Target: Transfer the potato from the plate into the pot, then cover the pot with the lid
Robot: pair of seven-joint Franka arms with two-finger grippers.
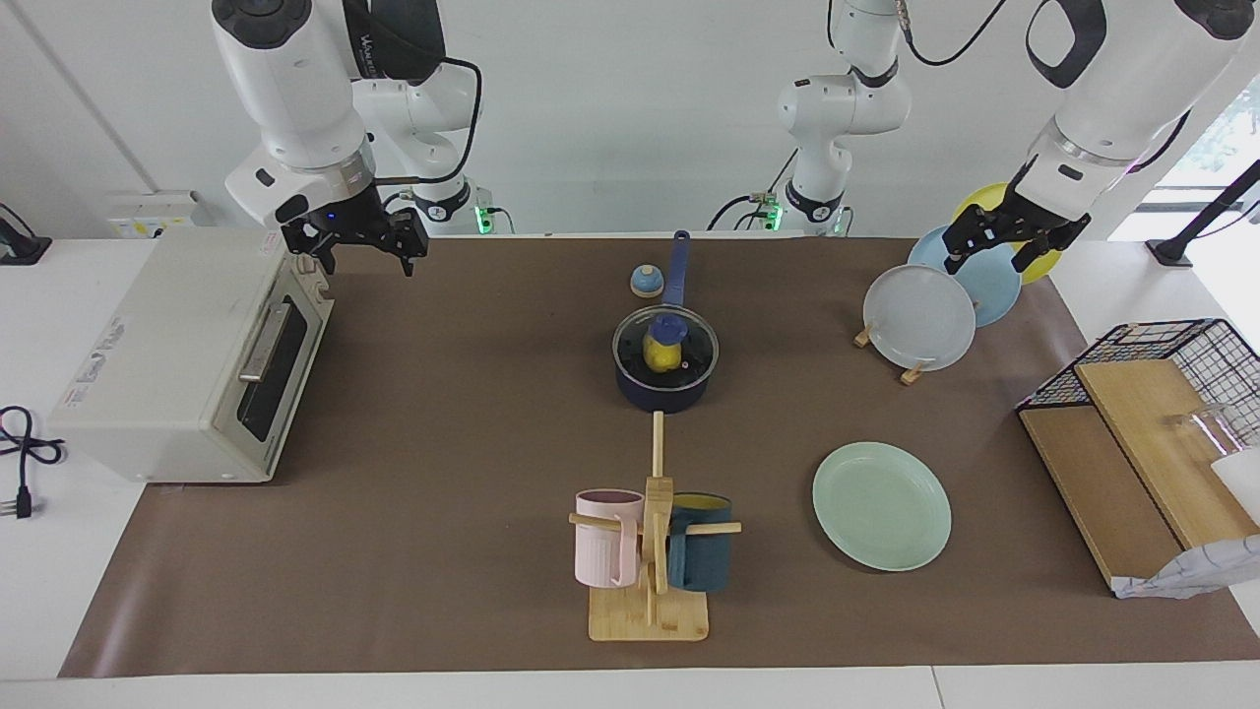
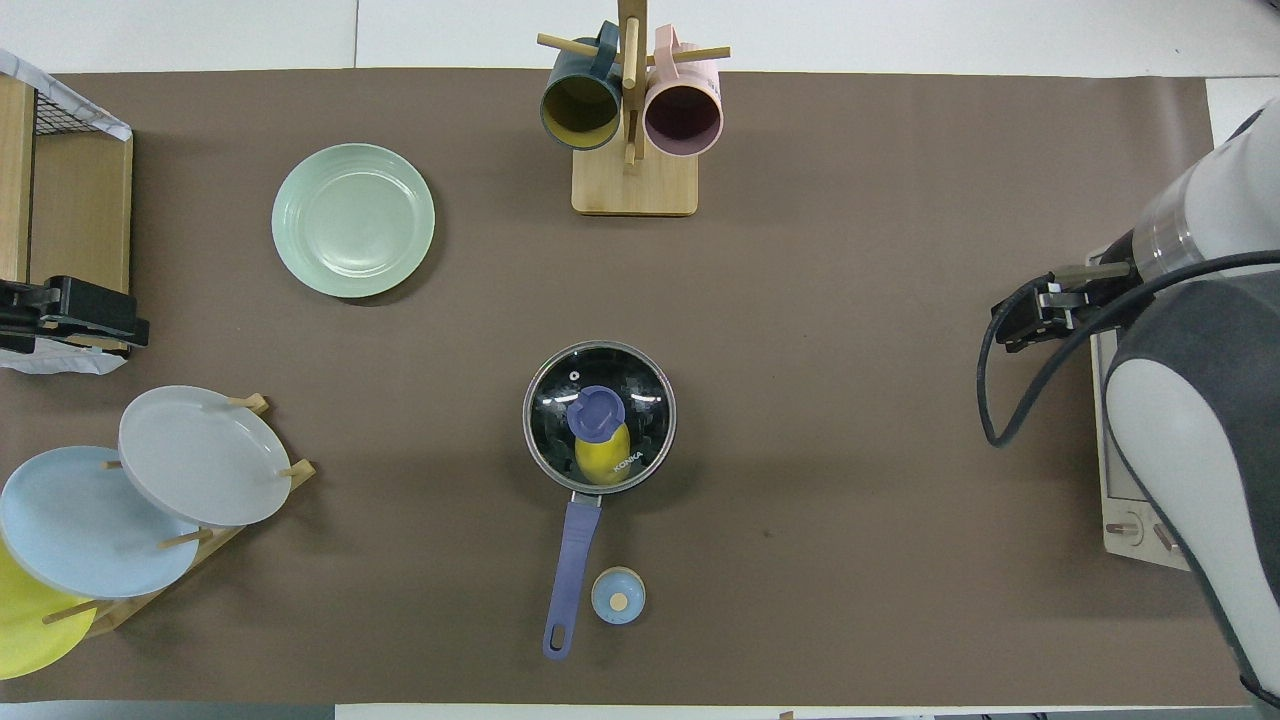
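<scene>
The dark blue pot (image 1: 661, 397) stands at the middle of the table, its long handle (image 2: 574, 550) pointing toward the robots. The glass lid (image 1: 692, 347) with its blue knob (image 2: 596, 412) sits on the pot. The yellow potato (image 1: 660, 356) lies inside, seen through the glass, also in the overhead view (image 2: 603, 457). The mint-green plate (image 1: 881, 505) lies bare, farther from the robots, toward the left arm's end (image 2: 353, 220). My left gripper (image 1: 987, 258) is open, raised by the plate rack. My right gripper (image 1: 366, 260) is open, raised by the toaster oven.
A toaster oven (image 1: 187, 364) stands at the right arm's end. A rack with grey, blue and yellow upright plates (image 1: 920, 317) and a wire basket with wooden boards (image 1: 1152, 414) stand at the left arm's end. A mug rack (image 1: 650, 551) and a small bell (image 1: 646, 282) flank the pot.
</scene>
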